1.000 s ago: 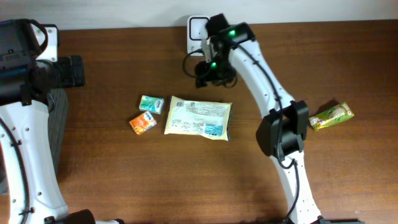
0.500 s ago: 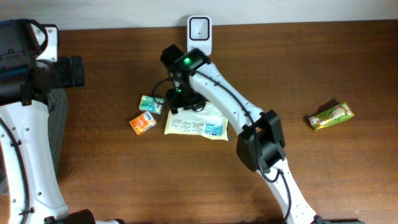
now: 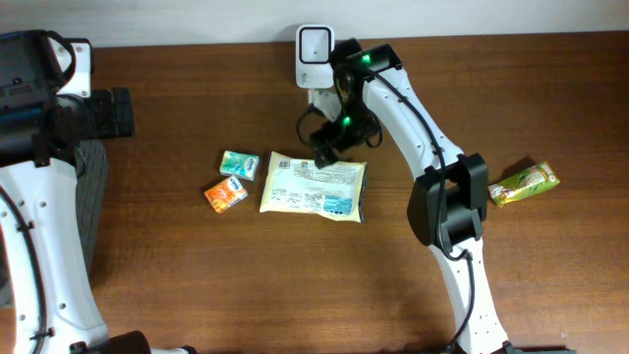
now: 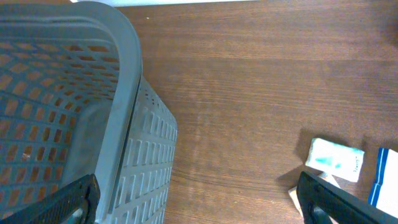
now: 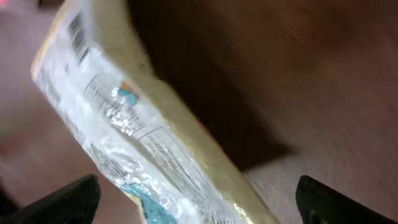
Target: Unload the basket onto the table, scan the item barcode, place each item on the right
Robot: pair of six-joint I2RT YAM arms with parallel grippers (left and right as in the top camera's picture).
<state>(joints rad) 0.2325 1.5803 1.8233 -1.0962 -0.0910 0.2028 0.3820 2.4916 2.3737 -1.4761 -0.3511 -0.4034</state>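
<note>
Dark wooden tabletop (image 3: 197,285) carries everything. At far left a grey basket (image 4: 74,112) sits under the left gripper (image 4: 199,208), jaws wide apart and empty. Next come a small teal packet (image 3: 239,163) and an orange packet (image 3: 225,195), then the large yellow packet (image 3: 313,186), lying flat and probably the item to scan. The right gripper (image 3: 330,147) hovers over its upper right edge, jaws spread, gripping nothing. A sound pick would pinch a long edge clear of the barcode (image 5: 78,28) near one end, then turn that code toward the white scanner (image 3: 314,44) at the back. A green packet (image 3: 524,183) lies well apart at right.
</note>
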